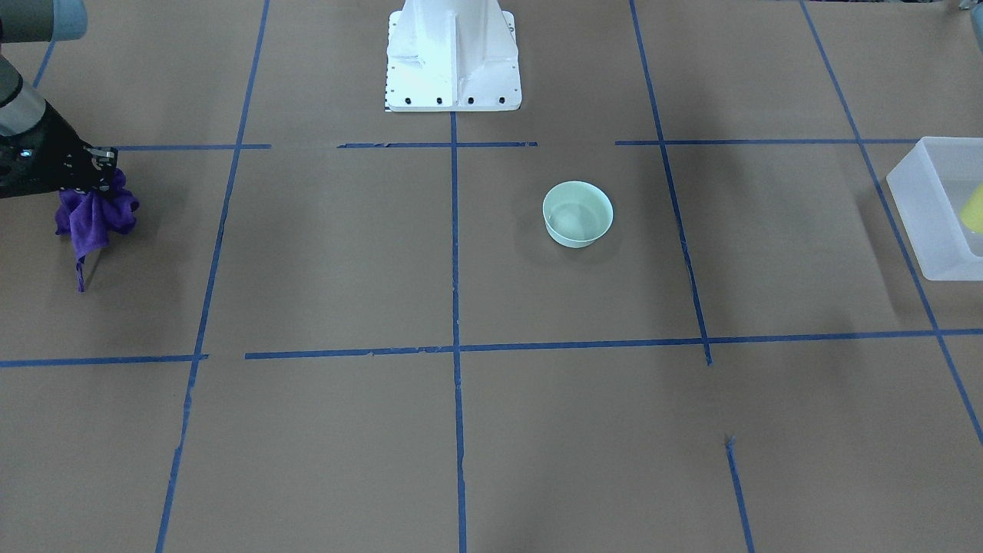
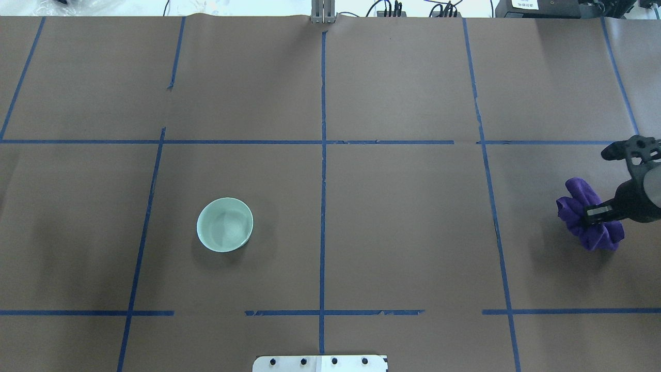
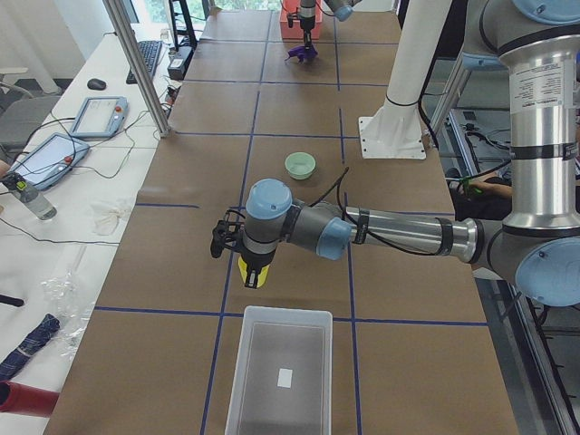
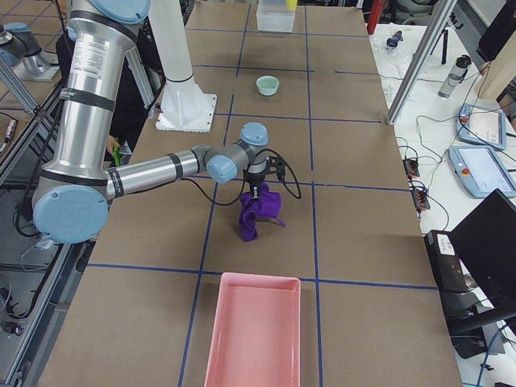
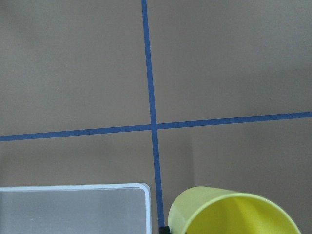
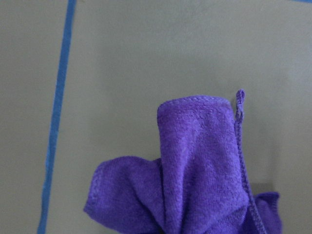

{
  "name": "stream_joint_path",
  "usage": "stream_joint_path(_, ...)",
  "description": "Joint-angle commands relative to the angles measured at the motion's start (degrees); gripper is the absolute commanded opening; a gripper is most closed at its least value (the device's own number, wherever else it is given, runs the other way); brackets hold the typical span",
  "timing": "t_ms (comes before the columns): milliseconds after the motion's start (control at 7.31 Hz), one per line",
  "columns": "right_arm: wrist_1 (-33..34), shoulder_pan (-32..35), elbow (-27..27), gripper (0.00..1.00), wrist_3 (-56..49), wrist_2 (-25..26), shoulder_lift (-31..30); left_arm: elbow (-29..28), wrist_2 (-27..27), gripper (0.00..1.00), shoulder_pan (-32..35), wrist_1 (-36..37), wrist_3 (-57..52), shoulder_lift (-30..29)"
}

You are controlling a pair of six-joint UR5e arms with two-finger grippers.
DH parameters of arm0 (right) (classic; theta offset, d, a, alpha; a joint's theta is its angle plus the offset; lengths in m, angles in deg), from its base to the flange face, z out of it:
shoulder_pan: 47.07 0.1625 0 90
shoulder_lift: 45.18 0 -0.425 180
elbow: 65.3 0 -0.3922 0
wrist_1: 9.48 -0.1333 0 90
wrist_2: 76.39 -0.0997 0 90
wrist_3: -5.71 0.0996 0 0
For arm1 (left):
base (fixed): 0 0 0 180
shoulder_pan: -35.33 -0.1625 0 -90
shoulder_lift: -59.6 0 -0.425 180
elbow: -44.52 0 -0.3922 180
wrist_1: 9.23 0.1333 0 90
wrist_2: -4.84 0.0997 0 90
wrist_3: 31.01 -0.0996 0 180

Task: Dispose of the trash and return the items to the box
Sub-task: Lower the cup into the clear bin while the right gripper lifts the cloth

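The small yellow cup (image 5: 234, 214) hangs in my left gripper (image 3: 254, 269), above the table just before the near end of the frosted-white box (image 3: 279, 367). The box's corner shows in the left wrist view (image 5: 73, 209). In the front-facing view the cup (image 1: 974, 209) appears at the box (image 1: 933, 230) on the right edge. My right gripper (image 2: 594, 214) is shut on a crumpled purple cloth (image 2: 588, 214), held low over the table; the cloth also shows in the right wrist view (image 6: 204, 170) and the front-facing view (image 1: 92, 219).
A pale green bowl (image 2: 224, 225) stands on the brown paper left of centre. A pink tray (image 4: 250, 330) lies at the table's right end, near the purple cloth. The robot's white base (image 1: 453, 57) is at the table's rear edge.
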Motion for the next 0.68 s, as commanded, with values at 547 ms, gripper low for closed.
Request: stream_joint_path(547,10.26,16.95,-7.62,0.00,-2.27,-10.22,2.53,-12.68,-0.17,0.00,5.07,-0.36,-13.75,2.86)
